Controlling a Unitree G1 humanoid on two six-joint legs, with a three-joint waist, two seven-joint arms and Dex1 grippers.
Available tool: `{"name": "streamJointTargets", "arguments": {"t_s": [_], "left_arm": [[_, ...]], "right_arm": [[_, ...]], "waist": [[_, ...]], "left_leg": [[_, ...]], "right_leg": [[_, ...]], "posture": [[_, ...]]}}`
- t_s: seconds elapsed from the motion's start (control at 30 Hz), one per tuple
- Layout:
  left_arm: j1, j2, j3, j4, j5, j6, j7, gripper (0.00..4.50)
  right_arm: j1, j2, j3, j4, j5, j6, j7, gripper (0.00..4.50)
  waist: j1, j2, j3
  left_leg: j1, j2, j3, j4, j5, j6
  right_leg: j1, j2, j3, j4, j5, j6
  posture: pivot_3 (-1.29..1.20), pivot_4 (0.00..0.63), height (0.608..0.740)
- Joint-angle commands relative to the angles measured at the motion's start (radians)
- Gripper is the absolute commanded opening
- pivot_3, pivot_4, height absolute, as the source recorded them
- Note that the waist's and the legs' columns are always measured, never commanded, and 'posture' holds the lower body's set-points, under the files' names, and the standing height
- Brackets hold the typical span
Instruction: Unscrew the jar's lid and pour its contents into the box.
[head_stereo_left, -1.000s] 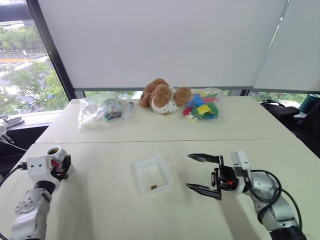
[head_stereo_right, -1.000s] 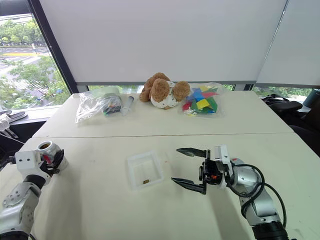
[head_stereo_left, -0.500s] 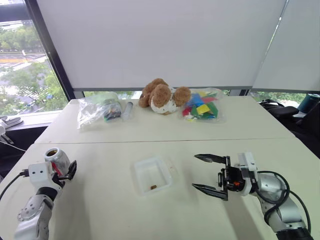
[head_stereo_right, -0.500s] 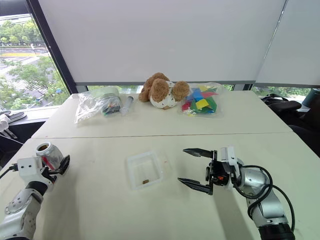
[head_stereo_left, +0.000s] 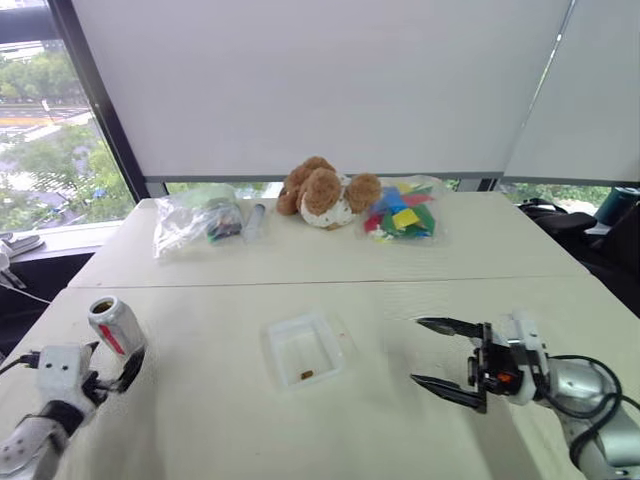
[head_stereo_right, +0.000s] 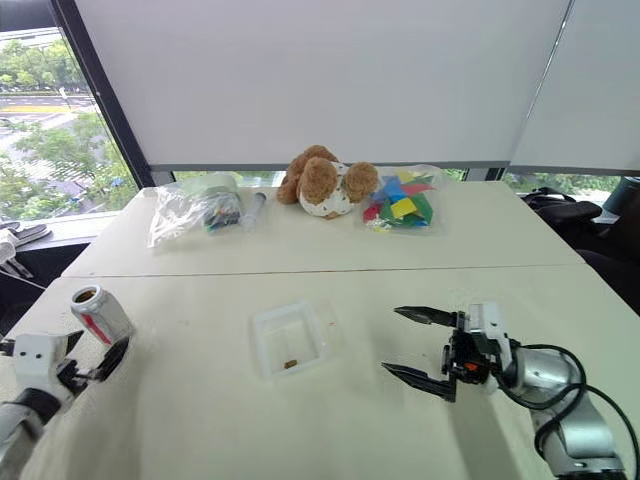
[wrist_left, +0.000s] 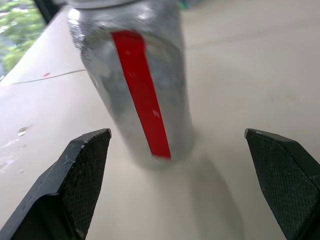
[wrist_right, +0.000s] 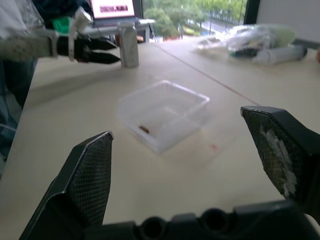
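While the left gripper (head_stereo_left: 110, 372) gapes empty just short of it, the jar (head_stereo_left: 116, 326), silver-grey with a red stripe, stands open-topped well left of the box (head_stereo_left: 303, 350); the right gripper (head_stereo_left: 443, 357) spreads empty right of the box.

Dull silver metal with a glossy red stripe on the jar (wrist_left: 140, 85), clear whitish smooth plastic for the box (head_stereo_left: 304, 350), matt cream on the table (head_stereo_left: 400, 265), brown plush on the teddy bear (head_stereo_left: 322, 192).
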Motion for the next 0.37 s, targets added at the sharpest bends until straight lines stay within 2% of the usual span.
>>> {"name": "streamJointTargets", "arguments": {"t_s": [0.03,0.13,0.2,0.37], "left_arm": [[0.119,0.07,0.06,-0.134,-0.035,-0.041,-0.177,4.43],[0.289,0.124,0.081,-0.261,-0.045,-0.093,-0.362,4.43],[0.351,0.15,0.103,-0.305,-0.065,-0.101,-0.441,4.43],[0.343,0.189,0.123,-0.326,-0.061,-0.108,-0.515,4.43]], "right_arm": [[0.025,-0.058,-0.075,-0.035,0.04,0.005,0.053,4.5],[0.045,-0.113,-0.118,-0.003,0.04,-0.002,0.109,4.5],[0.062,-0.142,-0.136,0.033,0.022,-0.031,0.156,4.5],[0.119,-0.164,-0.16,0.08,-0.008,-0.089,0.221,4.5]], "waist": [[0.0,0.0,0.0],[0.0,0.0,0.0],[0.002,0.001,0.0],[0.019,0.001,0.0]], "left_leg": [[0.0,0.0,0.0,0.0,0.0,0.0],[0.0,0.001,0.0,-0.002,0.0,0.0],[0.0,0.001,0.001,-0.002,-0.001,0.0],[0.0,0.002,0.002,-0.003,-0.001,0.001]], "right_leg": [[0.0,0.0,0.0,-0.001,0.0,0.0],[0.002,0.0,0.001,-0.006,-0.002,-0.003],[0.003,-0.001,0.001,-0.009,-0.002,-0.003],[0.003,-0.001,0.001,-0.01,-0.002,-0.003]], "posture": [[0.0,0.15,0.74],[0.0,0.15,0.74],[0.0,0.15,0.74],[0.0,0.15,0.74]]}}
